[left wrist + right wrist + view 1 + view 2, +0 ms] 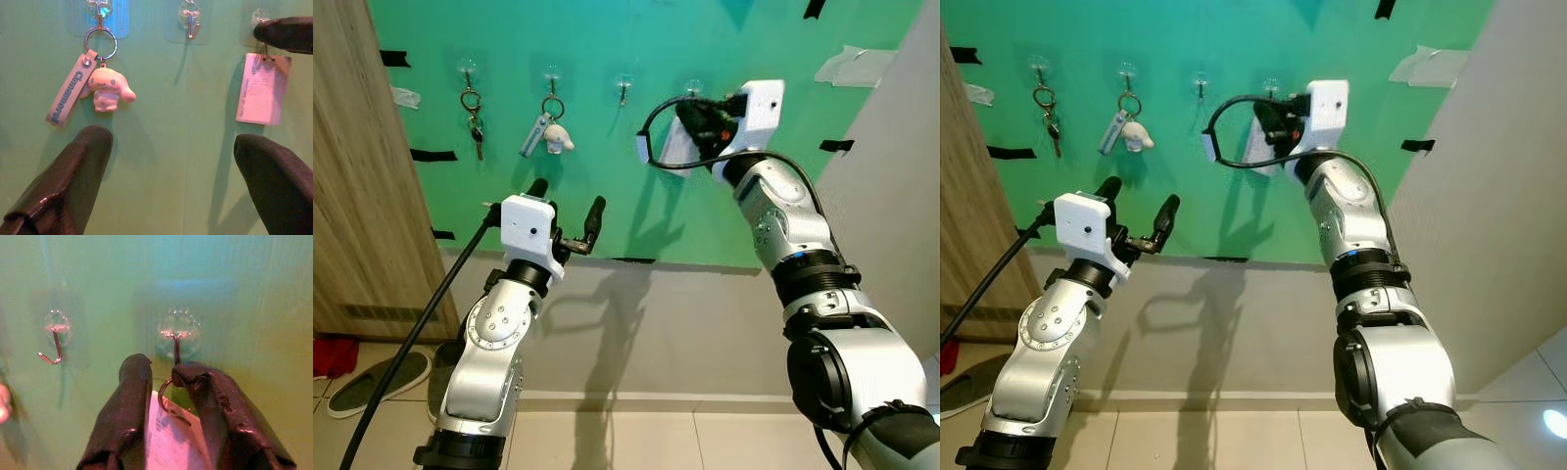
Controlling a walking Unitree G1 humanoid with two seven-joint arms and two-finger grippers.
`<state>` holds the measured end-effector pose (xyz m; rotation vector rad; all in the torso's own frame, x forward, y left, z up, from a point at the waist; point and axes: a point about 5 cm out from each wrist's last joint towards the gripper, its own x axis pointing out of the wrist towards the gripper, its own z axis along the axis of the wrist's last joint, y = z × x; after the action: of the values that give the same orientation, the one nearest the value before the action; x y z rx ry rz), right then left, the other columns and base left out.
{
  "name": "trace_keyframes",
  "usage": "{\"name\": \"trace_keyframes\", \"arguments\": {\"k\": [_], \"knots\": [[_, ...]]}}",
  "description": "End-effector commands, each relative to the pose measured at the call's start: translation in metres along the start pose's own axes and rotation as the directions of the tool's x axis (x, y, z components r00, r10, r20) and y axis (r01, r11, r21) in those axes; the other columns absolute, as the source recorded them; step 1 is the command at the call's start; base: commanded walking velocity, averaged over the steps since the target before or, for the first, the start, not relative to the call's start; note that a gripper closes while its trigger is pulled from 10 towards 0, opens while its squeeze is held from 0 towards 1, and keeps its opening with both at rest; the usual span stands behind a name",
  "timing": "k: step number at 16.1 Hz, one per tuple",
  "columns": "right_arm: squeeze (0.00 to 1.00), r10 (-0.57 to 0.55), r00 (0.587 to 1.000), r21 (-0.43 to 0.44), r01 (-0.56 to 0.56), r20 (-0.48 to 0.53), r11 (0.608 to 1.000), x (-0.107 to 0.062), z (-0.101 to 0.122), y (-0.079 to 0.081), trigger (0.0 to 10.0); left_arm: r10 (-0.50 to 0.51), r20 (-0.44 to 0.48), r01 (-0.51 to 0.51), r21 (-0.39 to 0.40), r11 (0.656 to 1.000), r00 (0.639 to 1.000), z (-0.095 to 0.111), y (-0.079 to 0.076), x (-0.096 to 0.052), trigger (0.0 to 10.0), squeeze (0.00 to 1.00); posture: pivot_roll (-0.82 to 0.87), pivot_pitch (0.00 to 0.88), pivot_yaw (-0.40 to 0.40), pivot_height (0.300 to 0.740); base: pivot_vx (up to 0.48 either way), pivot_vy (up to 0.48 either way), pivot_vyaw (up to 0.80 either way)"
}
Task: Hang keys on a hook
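My right gripper (164, 396) is open around the key ring, which hangs with its white tag (171, 440) on the rightmost hook (175, 350). My left gripper (566, 213) waits lower left, fingers wide apart and empty.

Against the green board (161, 147), a white plush-dog keychain (105, 88) with a grey strap hangs from the upper-left hook (99, 12). The upper-middle hook (190, 27) is bare. At right hangs a white tag (261, 88), a black fingertip (286, 34) above it. The left gripper (171, 171) stands spread below.
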<state>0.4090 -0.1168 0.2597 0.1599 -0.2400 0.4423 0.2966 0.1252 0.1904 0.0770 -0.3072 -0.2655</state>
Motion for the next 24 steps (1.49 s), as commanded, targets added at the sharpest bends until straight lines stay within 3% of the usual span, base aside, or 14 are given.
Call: {"name": "trace_keyframes", "arguments": {"k": [1, 4, 7, 9, 12, 13, 15, 17, 18, 19, 20, 21, 22, 24], "knots": [[1.0, -0.051, 0.997, 0.008, 0.051, 0.06, 0.999, -0.003, 0.014, -0.012, 10.0, -0.005, 0.001, 0.005, -0.004, 1.0, 1.0, 0.001, -0.002, 0.001, 10.0, 0.0, 0.06, 0.0, -0.125, 0.74, 0.0, 0.0, 0.0], [1.0, -0.043, 0.998, 0.14, 0.038, 0.035, 0.989, -0.004, 0.011, -0.011, 10.0, -0.005, 0.002, 0.005, -0.001, 1.0, 1.0, 0.001, -0.002, 0.002, 10.0, 0.0, 0.06, 0.0, -0.125, 0.74, 0.0, 0.0, 0.0], [1.0, -0.006, 1.0, 0.167, 0.007, -0.001, 0.986, -0.009, 0.007, -0.01, 10.0, -0.008, 0.0, 0.008, 0.001, 1.0, 1.0, 0.0, -0.002, 0.001, 10.0, 0.0, 0.06, 0.0, -0.124, 0.74, 0.0, 0.0, 0.0], [1.0, -0.049, 0.999, 0.049, 0.05, -0.011, 0.998, -0.028, 0.005, -0.021, 10.0, -0.018, -0.011, 0.018, 0.009, 1.0, 1.0, -0.002, -0.002, -0.001, 10.0, 0.0, 0.05, 0.0, -0.119, 0.74, 0.0, 0.0, 0.0], [1.0, -0.098, 0.995, -0.027, 0.097, -0.024, 0.995, -0.046, 0.0, -0.028, 10.0, -0.03, -0.033, 0.031, 0.02, 0.999, 0.999, -0.006, -0.001, -0.003, 10.0, 0.0, 0.04, 0.0, -0.106, 0.74, 0.0, 0.0, 0.0], [1.0, -0.207, 0.978, -0.125, 0.207, 0.013, 0.97, -0.059, -0.001, -0.037, 10.0, -0.044, -0.045, 0.045, 0.022, 0.999, 0.998, -0.008, -0.002, -0.002, 10.0, 0.0, 0.03, 0.0, -0.096, 0.74, 0.0, 0.0, 0.0], [1.0, -0.324, 0.945, -0.207, 0.327, 0.048, 0.922, -0.079, -0.008, -0.04, 10.0, -0.054, -0.06, 0.056, 0.025, 0.998, 0.997, -0.011, -0.003, -0.002, 10.0, 0.0, 0.02, 0.0, -0.086, 0.74, 0.0, 0.0, 0.0], [0.0, -0.373, 0.927, -0.245, 0.369, 0.033, 0.896, -0.105, -0.03, -0.028, 10.0, -0.057, -0.097, 0.058, 0.012, 0.998, 0.994, -0.017, -0.003, -0.006, 10.0, 0.0, 0.01, 0.0, -0.077, 0.74, 0.0, 0.0, 0.0], [0.0, -0.378, 0.926, -0.241, 0.369, 0.012, 0.898, -0.117, -0.043, -0.019, 10.0, -0.045, -0.114, 0.045, -0.007, 0.999, 0.992, -0.021, -0.003, -0.01, 10.0, 0.0, 0.0, 0.0, -0.069, 0.74, 0.0, 0.0, 0.0], [0.0, -0.347, 0.938, -0.279, 0.334, 0.005, 0.9, -0.146, -0.064, -0.002, 10.0, -0.026, -0.131, 0.02, -0.043, 0.999, 0.991, -0.025, -0.002, -0.017, 10.0, 0.0, -0.01, 0.0, -0.067, 0.74, 0.0, 0.0, 0.0], [0.0, -0.324, 0.945, -0.377, 0.285, -0.042, 0.881, -0.177, -0.09, 0.006, 10.0, -0.016, -0.141, 0.008, -0.059, 0.998, 0.99, -0.029, -0.003, -0.024, 10.0, 0.0, -0.01, 0.0, -0.068, 0.74, 0.0, 0.0, 0.0], [0.0, -0.423, 0.892, -0.316, 0.361, -0.157, 0.877, -0.209, -0.116, 0.001, 10.0, 0.017, -0.201, -0.025, -0.035, 0.999, 0.979, -0.042, -0.001, -0.037, 10.0, 0.0, -0.01, 0.0, -0.06, 0.74, 0.0, 0.0, 0.0], [0.0, -0.441, 0.882, -0.3, 0.381, -0.167, 0.875, -0.214, -0.118, 0.001, 10.0, 0.03, -0.227, -0.038, -0.03, 0.999, 0.973, -0.047, 0.0, -0.043, 10.0, 0.0, -0.02, 0.0, -0.058, 0.74, 0.0, 0.0, 0.0], [0.0, -0.467, 0.856, -0.217, 0.423, -0.223, 0.88, -0.229, -0.118, 0.0, 10.0, 0.142, -0.349, -0.151, 0.003, 0.989, 0.926, -0.068, 0.009, -0.08, 10.0, 0.0, -0.03, 0.0, -0.058, 0.74, 0.0, 0.0, 0.0]]}}
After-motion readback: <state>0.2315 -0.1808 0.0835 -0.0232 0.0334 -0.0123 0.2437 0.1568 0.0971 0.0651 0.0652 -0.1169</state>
